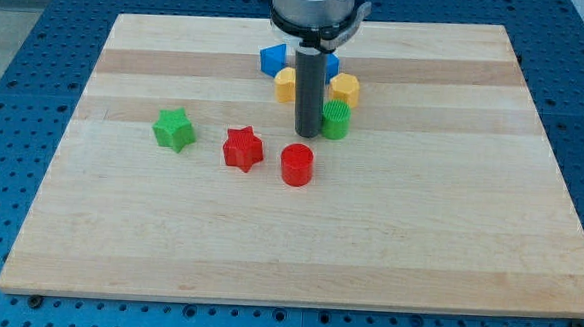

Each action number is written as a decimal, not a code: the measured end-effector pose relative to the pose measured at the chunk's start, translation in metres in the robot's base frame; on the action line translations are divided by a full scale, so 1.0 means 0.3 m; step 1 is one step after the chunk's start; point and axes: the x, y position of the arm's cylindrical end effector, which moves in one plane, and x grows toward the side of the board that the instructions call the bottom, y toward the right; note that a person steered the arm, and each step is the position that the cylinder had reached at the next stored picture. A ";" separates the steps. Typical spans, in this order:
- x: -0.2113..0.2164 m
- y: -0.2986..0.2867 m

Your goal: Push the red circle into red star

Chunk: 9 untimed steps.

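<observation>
The red circle (296, 165) lies near the board's middle. The red star (242, 148) lies just to its left, with a small gap between them. My tip (306, 134) stands just above the red circle in the view, slightly to its right, close to it but apart. The rod rises to the arm's head at the view's top.
A green star (174, 129) lies left of the red star. A green circle (335, 120) is right beside the rod. Behind the rod are a yellow block (286, 84), a yellow hexagon (345, 88) and two blue blocks (272, 58). The wooden board (118, 235) fills most of the view.
</observation>
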 end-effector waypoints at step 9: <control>0.310 -0.140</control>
